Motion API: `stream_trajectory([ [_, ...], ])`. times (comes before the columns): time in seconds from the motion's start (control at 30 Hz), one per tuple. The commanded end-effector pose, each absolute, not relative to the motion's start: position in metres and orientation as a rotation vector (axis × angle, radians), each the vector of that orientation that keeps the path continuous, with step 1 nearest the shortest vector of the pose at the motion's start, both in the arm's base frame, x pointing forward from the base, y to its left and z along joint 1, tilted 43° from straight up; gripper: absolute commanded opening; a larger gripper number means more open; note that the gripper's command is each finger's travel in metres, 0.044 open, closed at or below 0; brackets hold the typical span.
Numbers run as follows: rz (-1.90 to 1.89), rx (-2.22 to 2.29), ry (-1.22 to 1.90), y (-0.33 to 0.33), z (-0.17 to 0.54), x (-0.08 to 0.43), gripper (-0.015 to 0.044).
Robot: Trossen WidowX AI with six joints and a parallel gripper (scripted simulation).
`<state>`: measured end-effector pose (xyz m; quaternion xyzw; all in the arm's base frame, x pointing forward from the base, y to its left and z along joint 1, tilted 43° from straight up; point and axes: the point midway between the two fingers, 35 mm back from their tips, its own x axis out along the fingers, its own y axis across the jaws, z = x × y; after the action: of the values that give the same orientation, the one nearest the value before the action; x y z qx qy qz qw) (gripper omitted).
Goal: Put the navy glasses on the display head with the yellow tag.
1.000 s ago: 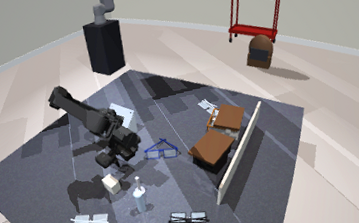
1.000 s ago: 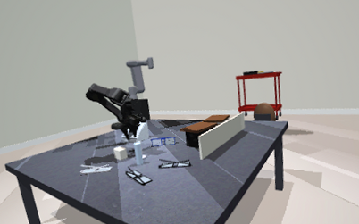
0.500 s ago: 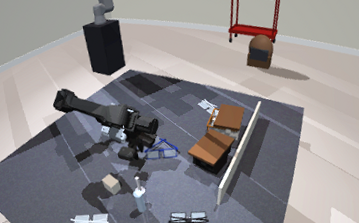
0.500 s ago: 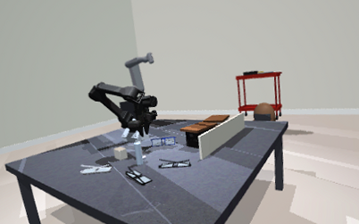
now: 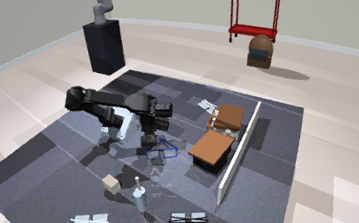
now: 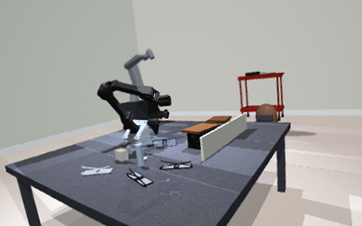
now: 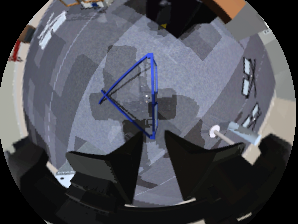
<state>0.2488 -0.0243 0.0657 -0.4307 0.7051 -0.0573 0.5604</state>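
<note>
The navy glasses stand on the table, front upright, temples spread inward until their ends cross. My gripper is partly open and empty above the table; in the wrist view its fingertips appear beside one front corner of the glasses. In the top view the arm hides part of the fingers. A small yellow tag shows on a dark shape beneath the nearer brown board. The head's face and ears cannot be made out. A second brown board is behind; the other head is not clear.
A white panel stands beside the boards. A pale blue cylinder and a beige block stand nearer the cameras. White glasses and black glasses lie there; another white pair lies near the rear board.
</note>
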Motion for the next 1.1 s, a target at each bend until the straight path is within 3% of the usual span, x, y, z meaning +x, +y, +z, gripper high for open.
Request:
stream_trajectory([
  [0.0,-0.126,-1.024,1.666,-0.024,0.064,0.248,0.012],
  [1.07,-0.126,-1.024,1.665,-0.055,0.035,0.253,0.012],
])
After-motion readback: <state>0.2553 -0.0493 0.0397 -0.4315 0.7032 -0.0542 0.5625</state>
